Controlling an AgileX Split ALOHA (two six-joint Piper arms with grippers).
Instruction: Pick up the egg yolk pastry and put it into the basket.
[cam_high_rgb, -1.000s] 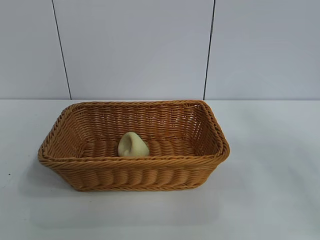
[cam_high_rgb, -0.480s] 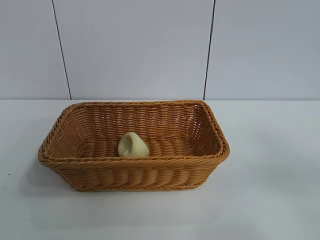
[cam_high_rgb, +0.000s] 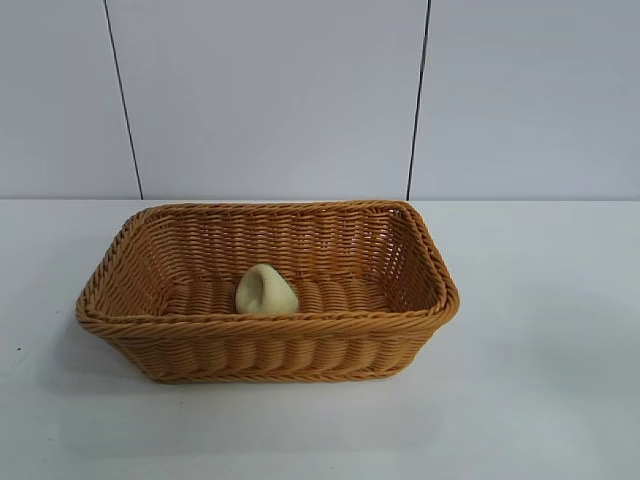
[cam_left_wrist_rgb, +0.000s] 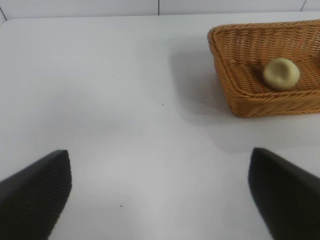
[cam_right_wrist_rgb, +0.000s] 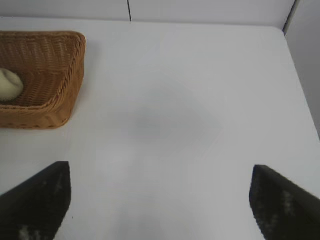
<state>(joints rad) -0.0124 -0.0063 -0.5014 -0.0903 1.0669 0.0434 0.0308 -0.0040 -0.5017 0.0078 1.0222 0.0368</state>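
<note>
We find the egg yolk pastry (cam_high_rgb: 266, 290) lying inside the basket (cam_high_rgb: 266, 326) on the table (cam_high_rgb: 540, 380). Only the wrist views show the left gripper (cam_left_wrist_rgb: 160, 192) and right gripper (cam_right_wrist_rgb: 160, 195), both spread apart, empty, well clear of the basket.

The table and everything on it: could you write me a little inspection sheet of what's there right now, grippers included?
Surface: white table, bare apart from the basket and a few tiny dark specks.
Job's things: the egg yolk pastry lies on the floor of the basket, nearer the front wall; the basket stands upright on the table.
Clutter: nothing seen.
Grippers: left gripper open, empty, over bare table apart from the basket; right gripper open, empty, over bare table on the basket's other side. Neither shows in the exterior view.
Cables: nothing seen.
Surroundings: pale wall panels with dark vertical seams behind the table.
</note>
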